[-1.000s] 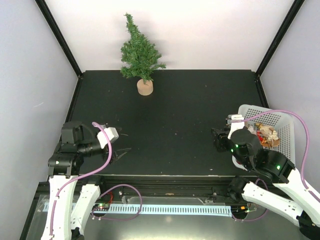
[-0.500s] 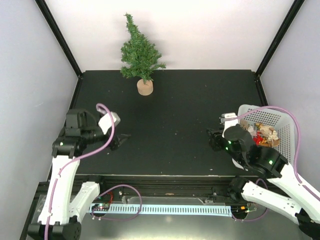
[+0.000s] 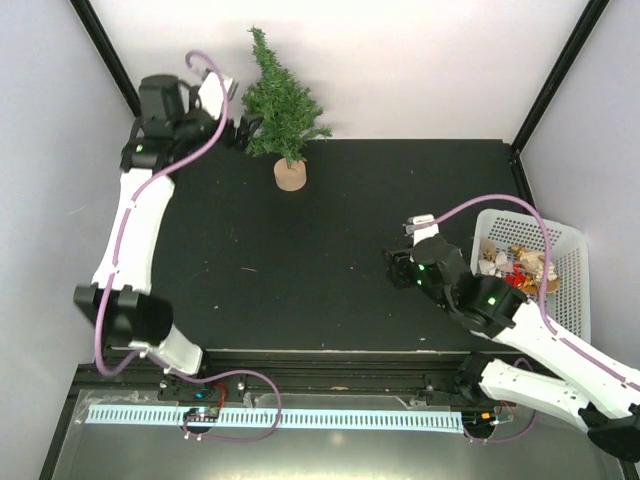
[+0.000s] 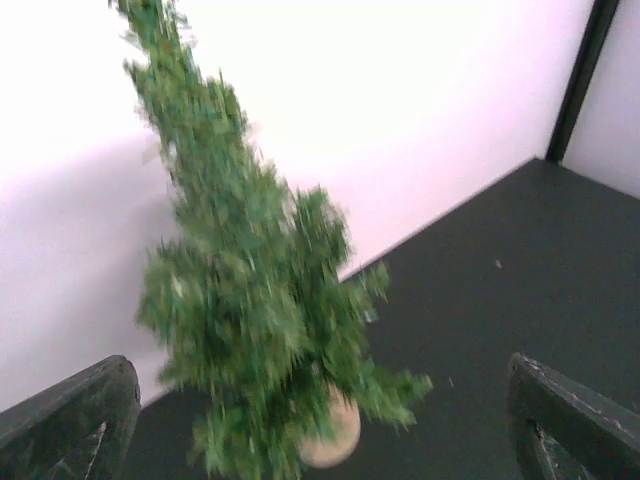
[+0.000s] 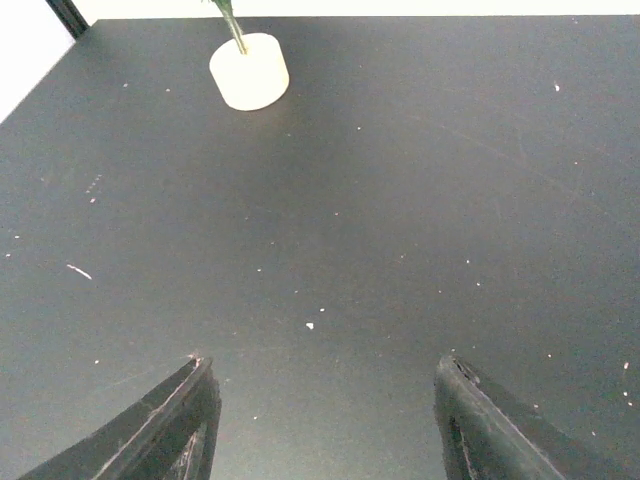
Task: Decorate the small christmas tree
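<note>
The small christmas tree (image 3: 282,105) is set at the far edge of the counter (image 3: 350,200), beside the parted left pincer (image 3: 244,132). The right pincer (image 3: 398,268) is parted, near a basket (image 3: 577,240).

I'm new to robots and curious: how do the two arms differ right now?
The left arm stretches to the far edge of the table, jaws beside the christmas tree; the right arm sits near, next to the basket. The left arm's jaws gape wider than the right arm's. Both hold nothing.
</note>
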### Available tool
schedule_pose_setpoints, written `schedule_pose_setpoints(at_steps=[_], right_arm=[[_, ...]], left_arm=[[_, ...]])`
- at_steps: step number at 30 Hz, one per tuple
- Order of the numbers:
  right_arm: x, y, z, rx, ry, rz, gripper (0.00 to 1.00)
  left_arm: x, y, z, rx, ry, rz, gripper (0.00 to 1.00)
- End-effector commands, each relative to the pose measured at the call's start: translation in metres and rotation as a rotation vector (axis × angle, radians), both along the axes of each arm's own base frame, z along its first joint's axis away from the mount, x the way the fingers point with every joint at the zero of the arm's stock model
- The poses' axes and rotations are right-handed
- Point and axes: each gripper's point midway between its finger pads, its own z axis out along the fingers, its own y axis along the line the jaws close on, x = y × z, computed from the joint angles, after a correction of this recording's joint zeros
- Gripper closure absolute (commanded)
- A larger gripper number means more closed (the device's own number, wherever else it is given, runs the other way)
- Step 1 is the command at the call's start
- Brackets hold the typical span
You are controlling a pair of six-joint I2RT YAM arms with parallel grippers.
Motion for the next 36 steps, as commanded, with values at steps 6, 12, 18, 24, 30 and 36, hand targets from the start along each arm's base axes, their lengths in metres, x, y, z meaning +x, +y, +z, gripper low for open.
schedule_pose_setpoints(at_steps=[6,12,18,24,30,36], right_arm=[[0.031,0.015,-0.014,-0.046,-0.077,-0.049,0.40],[0.040,0.019,-0.012,-0.054,-0.091,-0.069,0.40],[0.047,0.024,-0.019,-0.084,-0.090,-0.072,0.40],[0.056,0.034,-0.029,-0.117,-0.067,-0.070,0.40],[0.057,0.035,-0.036,-0.129,-0.057,-0.074,0.40],[0.051,0.024,-0.032,-0.110,-0.068,-0.098,0.40]], left_arm=[[0.119,-0.037,0.012,-0.060,-0.078,-0.009,0.01],[0.171,-0.036,0.005,-0.133,-0.194,0.044,0.01],[0.190,-0.051,0.002,-0.231,-0.245,-0.030,0.30],[0.180,-0.064,0.011,-0.327,-0.222,-0.123,0.98],[0.155,-0.071,0.020,-0.358,-0.182,-0.207,0.98],[0.107,-0.078,0.018,-0.403,-0.104,-0.286,0.98]])
